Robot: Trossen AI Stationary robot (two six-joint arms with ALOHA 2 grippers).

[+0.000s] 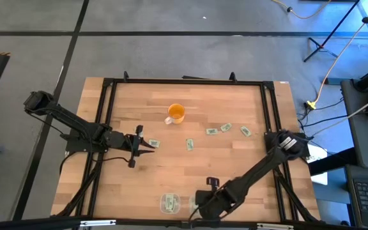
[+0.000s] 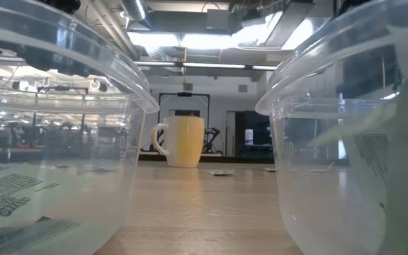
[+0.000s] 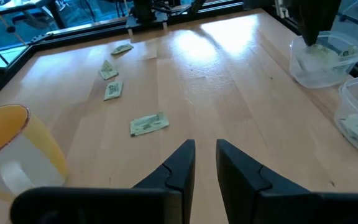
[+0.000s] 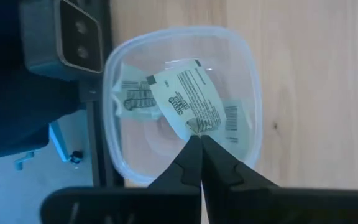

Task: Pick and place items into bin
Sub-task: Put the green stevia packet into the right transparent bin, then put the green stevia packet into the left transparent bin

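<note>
Several pale green packets lie flat on the wooden table: one [image 1: 154, 143] just ahead of my left gripper [image 3: 205, 152], others [image 1: 189, 144] [image 1: 211, 131] [image 1: 245, 131] toward the right. My left gripper stands slightly open, with nothing between its fingers. At the near edge are two clear bins, the left bin [image 1: 169, 203] and the right bin [image 4: 241, 74], both holding packets. My right gripper [image 4: 199, 144] hangs over the right bin, shut on one packet [image 4: 188, 99]. My right gripper pinches the packet by one corner [image 4: 196, 126] between its two fingertips, coming from above and pointing down. The packet spreads out past the fingertips over the bin's opening. Whether it rests on the packets inside, I cannot tell.
An orange cup [image 1: 176, 113] stands upright at the table's far middle, close beside my left arm in the left wrist view [image 3: 11, 149]. A black frame [image 1: 107, 128] runs round the table. Bare wood lies between the packets and the bins.
</note>
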